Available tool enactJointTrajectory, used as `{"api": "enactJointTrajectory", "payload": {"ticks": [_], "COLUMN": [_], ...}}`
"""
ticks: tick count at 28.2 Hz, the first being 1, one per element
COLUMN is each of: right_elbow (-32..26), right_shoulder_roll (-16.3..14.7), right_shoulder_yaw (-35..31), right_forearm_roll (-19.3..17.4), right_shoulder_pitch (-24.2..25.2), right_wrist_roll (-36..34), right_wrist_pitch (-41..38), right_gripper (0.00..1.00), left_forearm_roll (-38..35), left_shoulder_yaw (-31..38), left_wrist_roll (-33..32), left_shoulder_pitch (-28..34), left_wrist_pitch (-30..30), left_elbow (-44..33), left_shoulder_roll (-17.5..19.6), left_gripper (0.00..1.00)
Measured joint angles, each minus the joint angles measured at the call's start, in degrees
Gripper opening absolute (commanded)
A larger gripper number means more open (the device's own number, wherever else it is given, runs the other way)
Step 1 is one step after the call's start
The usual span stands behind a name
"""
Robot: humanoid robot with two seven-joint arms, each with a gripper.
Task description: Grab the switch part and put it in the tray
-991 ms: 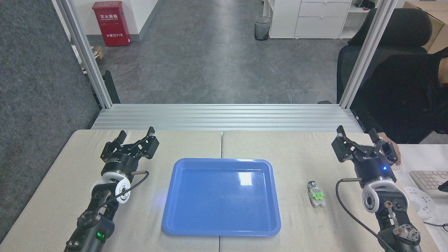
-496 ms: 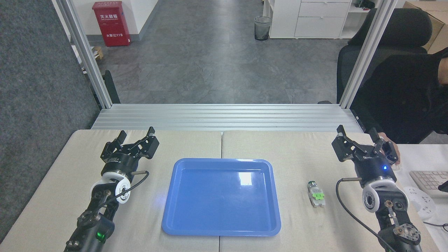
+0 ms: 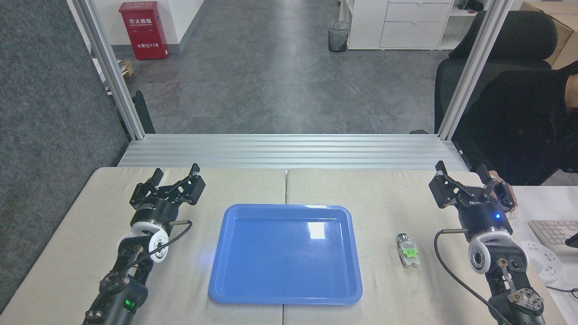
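The switch part (image 3: 407, 250), a small pale grey block with a green piece on top and a dark round end pointing away from me, lies on the table pad right of the tray. The blue tray (image 3: 285, 253) sits at the middle of the table with nothing in it. My right gripper (image 3: 461, 174) stands open above the table's far right, beyond and to the right of the part, holding nothing. My left gripper (image 3: 176, 172) stands open at the far left, left of the tray, also holding nothing.
A person in dark clothing sits at the right, one hand (image 3: 505, 188) resting just behind my right gripper. A keyboard (image 3: 552, 234) and a white round thing (image 3: 542, 262) lie at the right edge. An aluminium frame (image 3: 289, 149) borders the table's far side.
Nothing has moved.
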Motion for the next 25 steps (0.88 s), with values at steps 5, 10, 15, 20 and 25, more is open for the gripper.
{"api": "enactJointTrajectory", "payload": {"ticks": [5,10,15,20,25], "right_elbow": [0.0,0.0,0.0,0.0,0.0], "right_shoulder_roll": [0.0,0.0,0.0,0.0,0.0], "right_shoulder_yaw": [0.0,-0.1,-0.1,-0.1,0.0], "right_forearm_roll": [0.0,0.0,0.0,0.0,0.0], "right_shoulder_pitch": [0.0,0.0,0.0,0.0,0.0], "right_wrist_roll": [0.0,0.0,0.0,0.0,0.0], "right_wrist_pitch": [0.0,0.0,0.0,0.0,0.0], "right_gripper": [0.98,0.98,0.98,0.98,0.98], "left_forearm_roll": [0.0,0.0,0.0,0.0,0.0], "left_shoulder_yaw": [0.0,0.0,0.0,0.0,0.0], "left_wrist_roll": [0.0,0.0,0.0,0.0,0.0], "left_shoulder_pitch": [0.0,0.0,0.0,0.0,0.0], "left_wrist_pitch": [0.0,0.0,0.0,0.0,0.0], "left_elbow": [0.0,0.0,0.0,0.0,0.0], "left_shoulder_roll": [0.0,0.0,0.0,0.0,0.0], "left_gripper": [1.0,1.0,1.0,1.0,1.0]}}
